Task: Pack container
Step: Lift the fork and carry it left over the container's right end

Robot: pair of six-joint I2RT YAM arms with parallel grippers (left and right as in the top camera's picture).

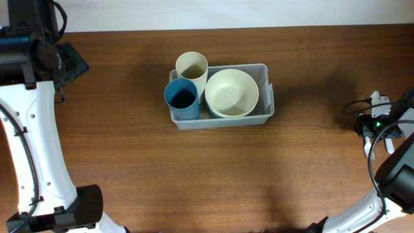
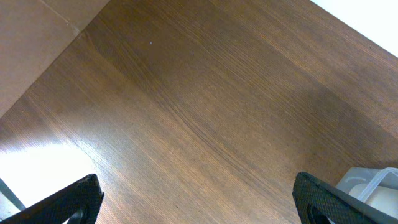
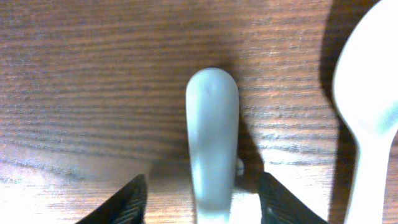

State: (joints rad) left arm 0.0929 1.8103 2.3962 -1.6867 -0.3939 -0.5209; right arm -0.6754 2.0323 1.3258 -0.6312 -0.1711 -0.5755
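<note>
The clear container (image 1: 266, 70) sits mid-table and holds a cream bowl (image 1: 231, 92), a blue cup (image 1: 182, 98) and a cream cup (image 1: 191, 66). Its corner (image 2: 375, 182) shows at the lower right of the left wrist view. My left gripper (image 2: 199, 202) is open over bare wood at the far left of the table (image 1: 65, 61). My right gripper (image 3: 202, 202) is low at the right edge (image 1: 376, 131), astride a white utensil handle (image 3: 211, 124). A gap shows between the handle and each finger.
A second white utensil, a spoon (image 3: 367, 106), lies just right of the straddled handle. The white arm links run down both sides of the overhead view. Bare wooden table (image 1: 129, 162) surrounds the container.
</note>
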